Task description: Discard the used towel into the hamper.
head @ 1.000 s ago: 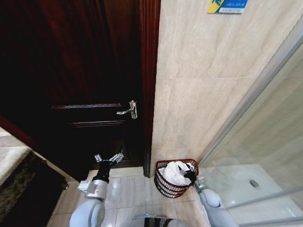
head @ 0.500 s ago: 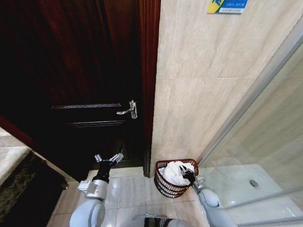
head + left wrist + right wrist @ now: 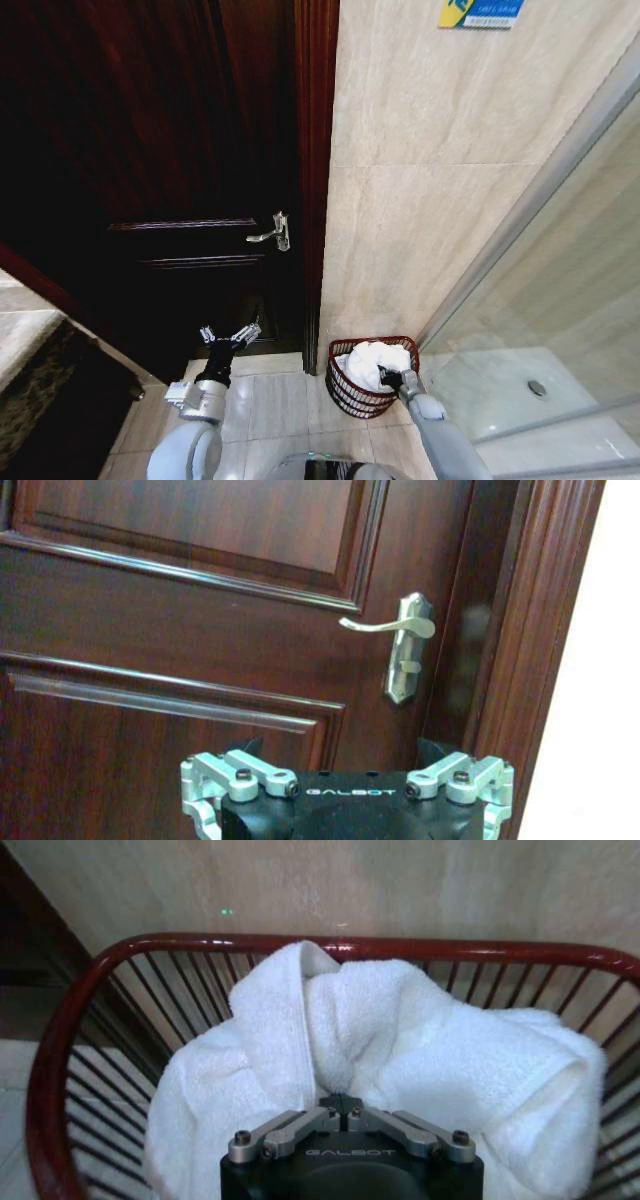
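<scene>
The hamper (image 3: pixel 343 347), a round reddish-brown ribbed basket (image 3: pixel 150 945), stands on the tiled floor against the beige wall, just right of the door frame. A white towel (image 3: pixel 372 358) lies bunched inside it, rising slightly above the rim (image 3: pixel 430 1042). My right gripper (image 3: pixel 392 378) is at the hamper's near rim; its fingers meet on a fold of the towel (image 3: pixel 345 1104). My left gripper (image 3: pixel 229 335) hangs open in front of the dark door, well left of the hamper, with nothing in it.
A dark wooden door with a silver lever handle (image 3: pixel 272 233) (image 3: pixel 400 630) fills the left. A glass shower partition (image 3: pixel 560 290) and a white shower tray with a drain (image 3: pixel 537 387) are close on the right. A stone counter edge (image 3: pixel 20 335) is at far left.
My right gripper has moved almost straight down, from above the hamper to the towel. The left arm has not moved.
</scene>
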Motion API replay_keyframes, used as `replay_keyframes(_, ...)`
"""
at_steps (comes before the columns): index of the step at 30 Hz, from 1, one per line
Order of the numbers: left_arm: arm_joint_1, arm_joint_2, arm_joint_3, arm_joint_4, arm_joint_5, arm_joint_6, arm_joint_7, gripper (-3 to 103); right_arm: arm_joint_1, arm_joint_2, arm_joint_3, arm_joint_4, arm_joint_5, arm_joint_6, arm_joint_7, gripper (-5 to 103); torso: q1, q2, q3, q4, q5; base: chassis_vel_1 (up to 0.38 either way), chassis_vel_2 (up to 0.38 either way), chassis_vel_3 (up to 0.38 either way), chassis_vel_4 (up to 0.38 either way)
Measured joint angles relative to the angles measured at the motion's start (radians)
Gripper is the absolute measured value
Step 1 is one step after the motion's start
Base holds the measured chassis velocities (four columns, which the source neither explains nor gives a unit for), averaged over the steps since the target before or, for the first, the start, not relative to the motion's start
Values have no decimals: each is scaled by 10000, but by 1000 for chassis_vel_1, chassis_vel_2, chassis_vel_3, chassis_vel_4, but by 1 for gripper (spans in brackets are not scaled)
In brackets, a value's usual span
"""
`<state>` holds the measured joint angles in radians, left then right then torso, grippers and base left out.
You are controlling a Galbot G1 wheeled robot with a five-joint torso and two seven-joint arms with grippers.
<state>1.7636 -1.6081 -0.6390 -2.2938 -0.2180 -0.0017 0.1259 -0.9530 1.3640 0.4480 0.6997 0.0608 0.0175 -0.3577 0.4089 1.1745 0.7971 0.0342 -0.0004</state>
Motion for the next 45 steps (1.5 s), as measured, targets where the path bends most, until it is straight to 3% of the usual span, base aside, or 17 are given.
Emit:
replay_keyframes(9, 0, 0, -1, 1, 0, 0, 0, 100, 2181, 679, 341, -3190, -857, 316, 48, 0, 0, 0, 0, 1, 1, 0, 0, 0, 0)
replay_keyframes(16, 0, 0, -1, 0, 0, 0, -1, 100, 2233, 730, 360, -3308, -959, 337, 237, 0, 0, 0, 0, 2, 4, 0, 0, 0, 0)
replay_keyframes(20, 0, 1, -1, 0, 0, 0, -1, 100, 1235, 432, 196, -1691, -622, 250, -12, -1, -1, -1, 1, 2, 8, 0, 0, 0, 0)
replay_keyframes(22, 0, 4, 0, 0, 0, 0, 0, 100, 855, 287, 171, -1030, -561, 270, -103, 4, -1, -1, 0, 1, 9, 0, 0, 0, 0)
replay_keyframes(25, 0, 0, -1, 0, 0, 0, -1, 100, -534, -232, 131, 1312, -176, 236, -111, 19, -1, -1, 0, 3, 10, 0, 0, 0, 0)
replay_keyframes(30, 0, 2, 0, 0, 0, 0, 0, 100, -1556, -561, 145, 3168, 4, 179, 23, 30, -2, 0, -1, 0, 3, 0, 0, 0, 0)
replay_keyframes(32, 0, 0, -1, 0, 0, 0, 0, 100, -2577, -680, 326, 4839, 275, 182, 282, 41, -2, 0, -2, 3, 2, 0, 0, 0, 0)
replay_keyframes(34, 0, -1, -1, 0, 0, 0, 0, 100, -2887, -678, 403, 5215, 309, 261, 409, 47, -2, 0, -1, 2, -1, 0, 0, 0, 0)
replay_keyframes(37, 0, 0, -1, 0, 0, 0, 0, 100, -4256, -587, 659, 7069, 511, 583, 1307, 63, -3, 0, -2, 1, 0, 0, 0, 0, 0)
replay_keyframes(40, 0, 1, -1, 0, 0, 0, 0, 100, -4715, -497, 757, 7855, 670, 661, 1689, 68, -2, 0, -1, 1, 8, 0, 0, 0, 0)
replay_keyframes(41, 0, 0, -1, 0, 0, 0, 0, 100, -5063, -434, 853, 8465, 821, 700, 1936, 79, -3, 0, -2, 2, 1, 0, 0, 0, 0)
replay_keyframes(43, 0, 0, -1, 0, 0, 0, 0, 100, -5312, -393, 901, 8877, 914, 719, 2113, 79, -3, 0, -2, 1, 0, 0, 0, 0, 0)
replay_keyframes(45, 0, 0, -1, 0, 0, 0, 0, 100, -5854, -281, 975, 9837, 1011, 904, 2499, 90, -3, 0, -2, 1, 4, 0, 0, 0, 0)
